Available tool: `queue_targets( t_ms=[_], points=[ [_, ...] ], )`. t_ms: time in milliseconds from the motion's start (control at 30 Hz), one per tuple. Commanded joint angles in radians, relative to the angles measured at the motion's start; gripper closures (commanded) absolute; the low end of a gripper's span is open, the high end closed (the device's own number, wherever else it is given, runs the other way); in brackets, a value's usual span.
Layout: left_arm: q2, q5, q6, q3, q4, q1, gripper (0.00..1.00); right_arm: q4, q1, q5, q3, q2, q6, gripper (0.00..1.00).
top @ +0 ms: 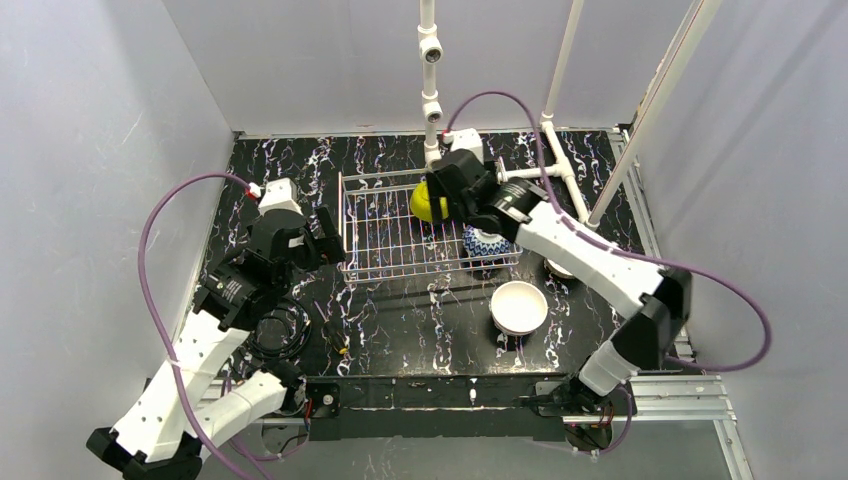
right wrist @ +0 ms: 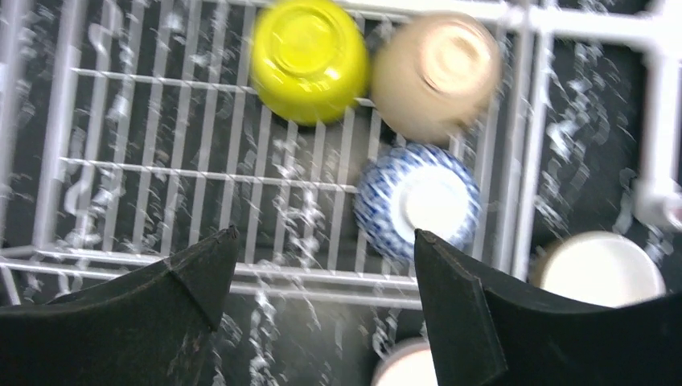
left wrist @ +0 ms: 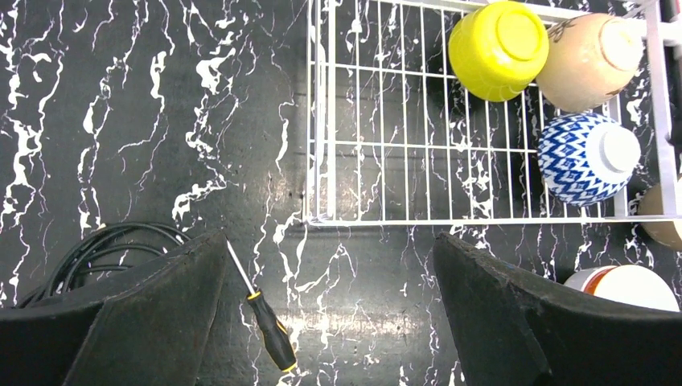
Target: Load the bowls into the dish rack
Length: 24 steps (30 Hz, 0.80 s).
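Left jaws spread, empty; the dish rack [left wrist: 322, 121] lies ahead of them, long axis crosswise. Right jaws spread, empty, over its near rail: yellow-green bowl [right wrist: 309, 60], tan bowl [right wrist: 435, 76] and blue-and-white bowl [right wrist: 417, 211] sit ahead, foot rings up. About half done, I judge; white bowl [top: 519, 307] and beige bowl [right wrist: 599, 269] wait outside on the tabletop [top: 420, 320].

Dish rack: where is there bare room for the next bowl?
The dish rack is bare across its left and middle grid, from the left wall to the yellow-green bowl and blue-and-white bowl. The right end is crowded: those two and the tan bowl sit bunched there.
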Motion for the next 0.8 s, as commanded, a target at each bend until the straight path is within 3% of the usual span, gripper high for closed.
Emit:
queue_targets(
  t_ms=[0,133,233,467,767],
  points=[
    [-0.045,-0.023,0.048,-0.025,0.062,0.006,0.02,-0.28,-0.027,0.115,-0.07,-0.147,0.067,0.11],
    [-0.065,-0.025,0.075,-0.071,0.152,0.006,0.02,-0.424,-0.085,0.163,-0.2,-0.27,0.182,0.09],
    [-0.086,-0.044,0.093,-0.125,0.234,0.006,0.02,-0.452,-0.111,0.104,-0.322,-0.355,0.265,0.1],
    [-0.112,-0.049,0.196,-0.195,0.35,0.006,0.02,-0.395,-0.112,-0.056,-0.569,-0.47,0.402,0.25],
    [-0.139,-0.015,0.173,-0.246,0.375,0.006,0.02,-0.378,-0.112,0.007,-0.758,-0.5,0.554,0.36]
  ],
)
